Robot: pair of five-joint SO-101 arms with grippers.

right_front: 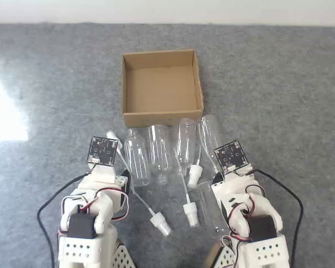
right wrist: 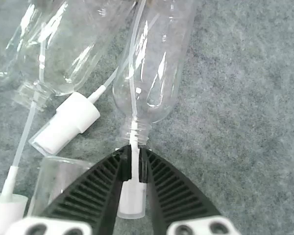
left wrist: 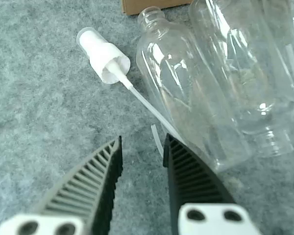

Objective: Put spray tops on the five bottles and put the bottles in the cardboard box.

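While seen from above, box [right_front: 162,84]: open, far centre of bench [right_front: 56,72]; bottles [right_front: 159,151] lie just near it.
Left end effector [left wrist: 143,139]: narrow gap, holding nothing, near loose top [left wrist: 103,56].
Right end effector [right wrist: 134,152]: clamped on top [right wrist: 131,196], its tube inside bottle [right wrist: 154,63].

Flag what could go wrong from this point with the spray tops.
The right claw grips a spray top whose tube sits in a lying bottle that nothing holds; pushing may just slide it. The open left claw hangs over another top's thin tube beside a neighbouring bottle; closing could bend the tube.
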